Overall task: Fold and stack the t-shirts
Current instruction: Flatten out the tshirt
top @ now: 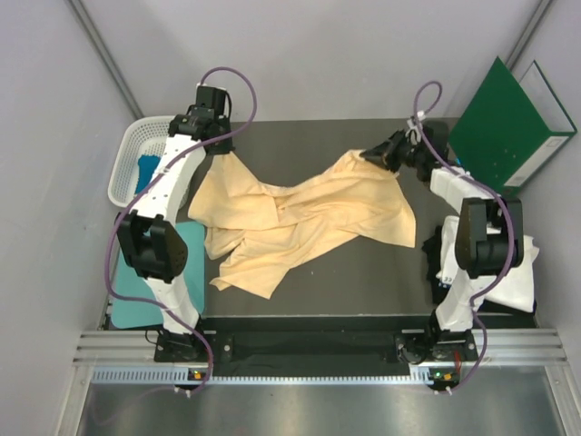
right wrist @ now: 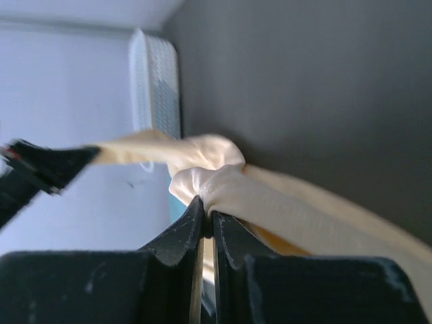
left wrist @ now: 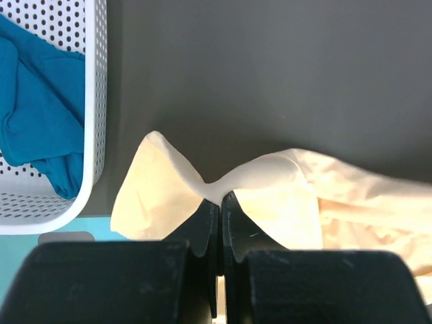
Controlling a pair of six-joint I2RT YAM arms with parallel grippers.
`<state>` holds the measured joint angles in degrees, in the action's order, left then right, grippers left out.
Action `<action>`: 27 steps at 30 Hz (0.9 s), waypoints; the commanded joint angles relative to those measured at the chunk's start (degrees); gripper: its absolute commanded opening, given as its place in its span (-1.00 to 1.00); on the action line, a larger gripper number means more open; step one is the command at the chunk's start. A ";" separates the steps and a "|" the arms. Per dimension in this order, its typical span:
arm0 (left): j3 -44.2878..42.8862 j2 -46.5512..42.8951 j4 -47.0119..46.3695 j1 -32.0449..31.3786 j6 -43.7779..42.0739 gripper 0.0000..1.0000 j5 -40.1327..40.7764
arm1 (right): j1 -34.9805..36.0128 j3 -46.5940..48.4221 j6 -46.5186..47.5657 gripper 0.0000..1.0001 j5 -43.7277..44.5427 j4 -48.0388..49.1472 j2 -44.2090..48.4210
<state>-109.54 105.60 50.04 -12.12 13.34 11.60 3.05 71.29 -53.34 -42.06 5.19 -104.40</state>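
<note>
While the peach shirt (top: 309, 222) sprawls crumpled over the middle of the counter (top: 363, 282), both arms hold it near the far edge. The left fingers (left wrist: 214, 212) are closed tight on a bunched corner of the cloth towards the far left corner of the counter, just beside the basket (top: 127, 159). In the left wrist view the fabric fans out to either side of the pinch. The right fingers (right wrist: 197, 219) are clamped on another gathered edge of the same shirt, towards the far right. In the right wrist view a puckered fold sits right at their tips.

Between the two grips the shirt runs in a twisted band across the far half of the counter. A wide flap spreads towards the right edge, and looser folds trail towards the near left.

The basket stands off the far left corner, with the blue shirt (left wrist: 40, 121) heaped inside it. A flat teal sheet (top: 136, 291) lies along the near left edge, under the left arm. The white shirt (top: 513, 272) rests at the near right edge, partly hidden by the right arm. The green folder (top: 504, 123) leans beyond the far right corner.
</note>
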 commanded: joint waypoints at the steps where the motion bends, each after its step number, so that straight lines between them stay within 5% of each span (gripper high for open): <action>1: -3.40 2.50 -1.70 0.52 -1.13 -1.00 0.45 | -2.61 6.83 -6.16 -0.61 5.65 9.76 -7.64; 3: -4.81 3.29 -1.35 0.61 -1.30 -1.00 0.36 | -2.61 11.93 -4.07 -0.22 9.09 6.08 -12.64; 4: -4.81 3.21 -1.61 0.61 -1.39 -1.00 0.10 | -2.61 13.60 -3.01 0.16 12.41 3.88 -13.71; 6: -4.20 3.38 -2.14 0.61 -1.57 -1.00 -0.52 | -2.61 15.98 -1.16 0.51 14.20 0.53 -14.78; 7: -4.11 3.47 -2.32 0.61 -1.65 -1.00 -1.04 | -2.61 16.08 -0.72 0.98 15.59 -0.35 -14.52; 22: -3.23 5.58 -3.81 0.69 -2.45 -1.00 -4.30 | -4.80 3.52 1.40 0.90 22.00 -12.37 -1.60; 27: -3.23 6.37 -4.16 0.87 -2.45 -1.00 -3.86 | -7.44 -0.36 -2.99 0.79 24.23 -8.10 -0.97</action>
<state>-111.33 111.42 48.75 -11.73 11.77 8.12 -1.74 72.29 -53.19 -21.15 -5.19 -107.28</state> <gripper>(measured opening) 0.022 0.939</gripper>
